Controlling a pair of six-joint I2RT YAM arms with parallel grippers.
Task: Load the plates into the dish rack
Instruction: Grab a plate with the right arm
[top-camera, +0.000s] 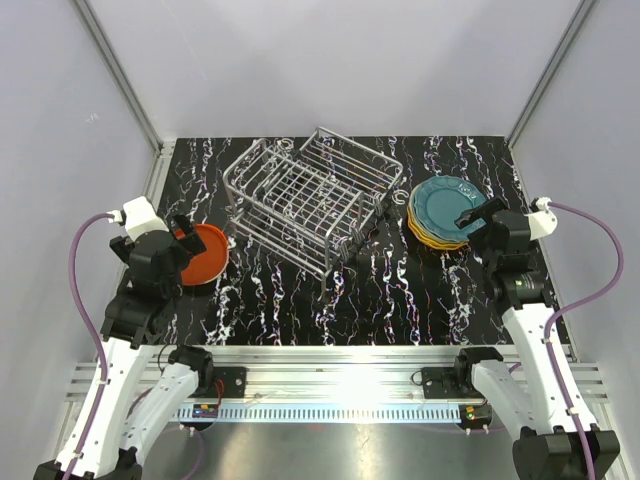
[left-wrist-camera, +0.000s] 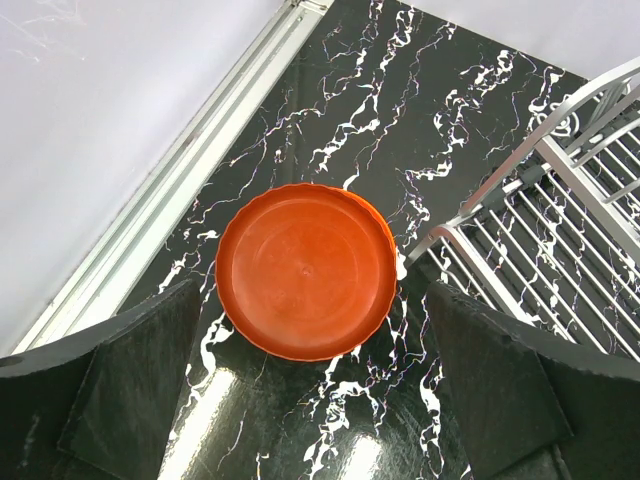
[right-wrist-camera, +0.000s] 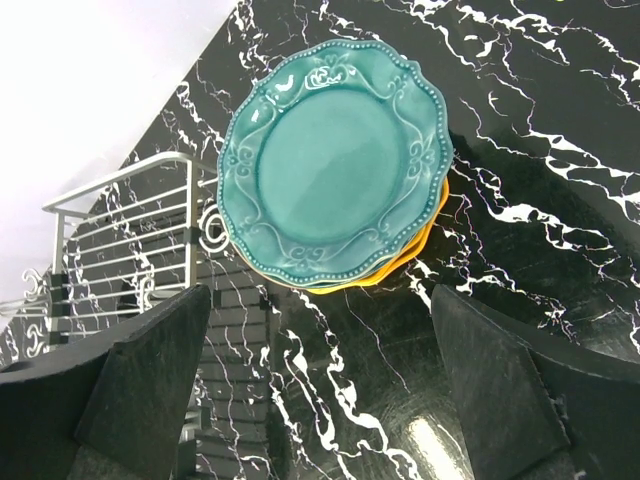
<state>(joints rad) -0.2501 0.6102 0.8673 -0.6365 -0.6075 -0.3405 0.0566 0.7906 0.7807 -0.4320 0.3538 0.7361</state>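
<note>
Left gripper (top-camera: 183, 255) and right gripper (top-camera: 478, 232) gape empty; plates lie outside the dish rack (top-camera: 315, 200).
Top: rack between the grippers. Left wrist: red-orange plate (left-wrist-camera: 305, 270) under the spread fingers (left-wrist-camera: 130, 380), rack rightward. Right wrist: teal plate (right-wrist-camera: 335, 160) topping a stack (right-wrist-camera: 400, 266) ahead, rack leftward.

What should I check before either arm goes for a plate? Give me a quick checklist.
1. Left gripper open: ok.
2. Right gripper open: ok.
3. Red-orange plate lying flat on another plate, nothing on it: ok.
4. Teal plate topmost on its stack, uncovered: ok.
5. Dish rack upright, no plates in its slots: ok.
6. Number of plates under the teal one: cannot tell.
</note>
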